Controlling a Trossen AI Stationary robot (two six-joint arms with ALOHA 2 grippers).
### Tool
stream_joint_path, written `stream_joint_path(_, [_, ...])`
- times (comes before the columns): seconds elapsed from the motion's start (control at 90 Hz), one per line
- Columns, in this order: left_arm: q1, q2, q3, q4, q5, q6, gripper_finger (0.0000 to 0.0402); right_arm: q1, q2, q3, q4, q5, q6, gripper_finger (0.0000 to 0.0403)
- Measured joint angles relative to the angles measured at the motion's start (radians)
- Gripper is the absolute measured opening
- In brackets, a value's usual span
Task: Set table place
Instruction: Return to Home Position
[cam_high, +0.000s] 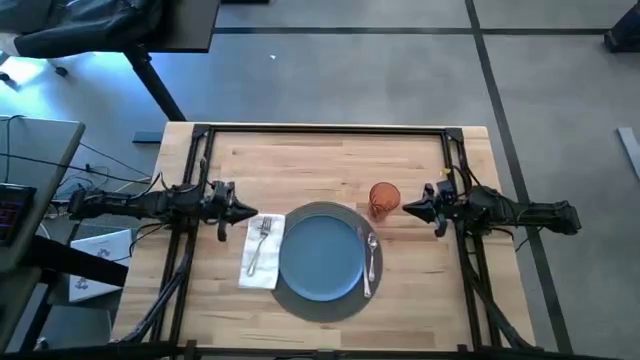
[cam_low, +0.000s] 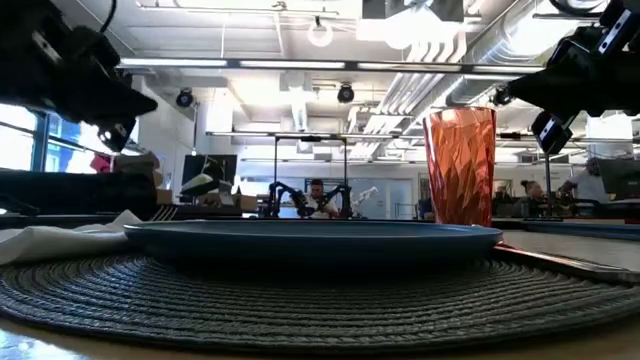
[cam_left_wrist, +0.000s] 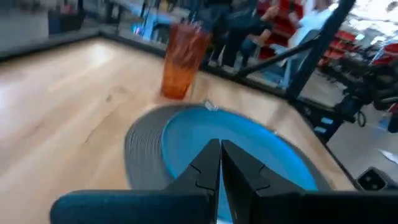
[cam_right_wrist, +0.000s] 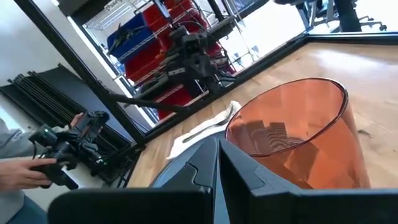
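The place setting is looking complete, so the step in hand appears to be sending both arms back to their rest pose.

The left end effector (cam_high: 250, 213) is hovering above the light-wood butcher-block desk (cam_high: 300, 160), just beside the upper corner of the white paper napkin (cam_high: 262, 272). Its fingers (cam_left_wrist: 202, 171) are pressing together with nothing between them. The right end effector (cam_high: 406, 207) is hanging just beside the translucent orange faceted tumbler (cam_high: 384, 198), pointing at it. Its fingers (cam_right_wrist: 193, 165) are likewise meeting tip to tip and gripping nothing.

The next move is calling for care mainly on the right. That arm should be backing straight away from the tumbler, since a sideways swing could be tipping the light cup towards the plate.

The large round grey woven placemat (cam_high: 320, 308) is lying in the near middle of the desk, with the smaller round blue plate (cam_high: 320, 256) sitting centred on it. The napkin is lying just left of the mat, carrying a silver fork (cam_high: 262, 235). More silver cutlery (cam_high: 370, 262) is resting on the mat's right edge beside the plate. The tumbler is standing upright on bare wood, just beyond the mat's upper right.
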Motion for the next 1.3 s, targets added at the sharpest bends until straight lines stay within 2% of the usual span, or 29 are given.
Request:
stream_joint_path(0.144, [0.057, -0.11, -0.004, 0.016, -0.034, 0.009, 0.0018, 0.0, 0.0, 0.0, 0.0, 0.0, 0.0, 0.0])
stream_joint_path(0.322, [0.125, -0.106, -0.004, 0.014, -0.019, 0.051, 0.0024, 0.0, -0.001, 0.0, 0.001, 0.0, 0.0, 0.0])
stream_joint_path(1.3, [0.11, -0.105, -0.004, 0.014, -0.013, 0.019, 0.0023, 0.0, 0.0, 0.0, 0.0, 0.0, 0.0, 0.0])
